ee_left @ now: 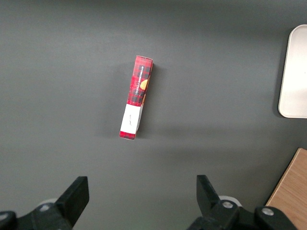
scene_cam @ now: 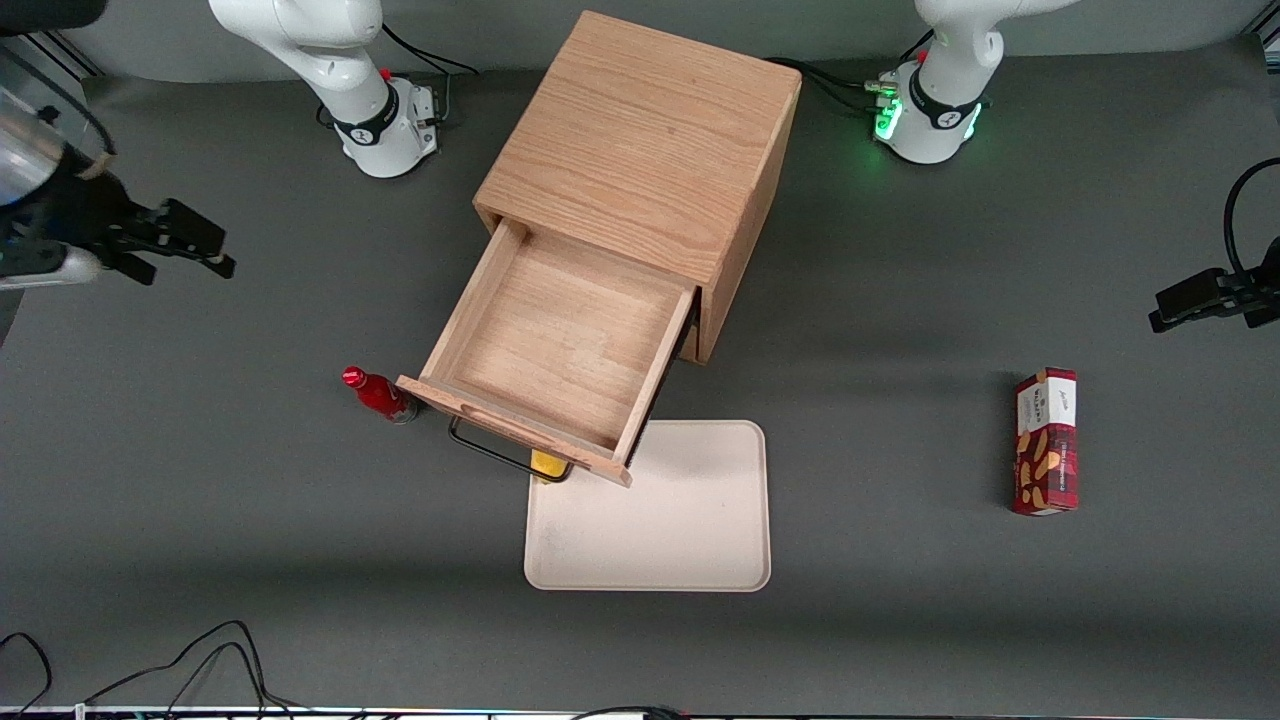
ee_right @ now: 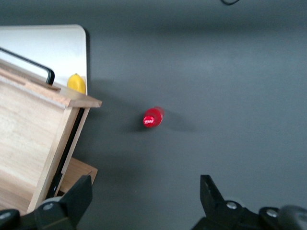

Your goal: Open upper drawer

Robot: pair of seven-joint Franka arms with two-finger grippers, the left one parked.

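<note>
The shallow light-wood upper drawer stands pulled far out at frame centre. The black tool, fingers wide and empty, hangs upper left; returning could topple the small red bottle.

Arm shells: glossy white, rounded segments.
Base collar: black band on white, with a small red mark.
Cables: black, trailing from the base.
Claw: matte black, angular fingers set apart, at the working arm's end of the desk.
Wrist: silver-grey housing.
</note>
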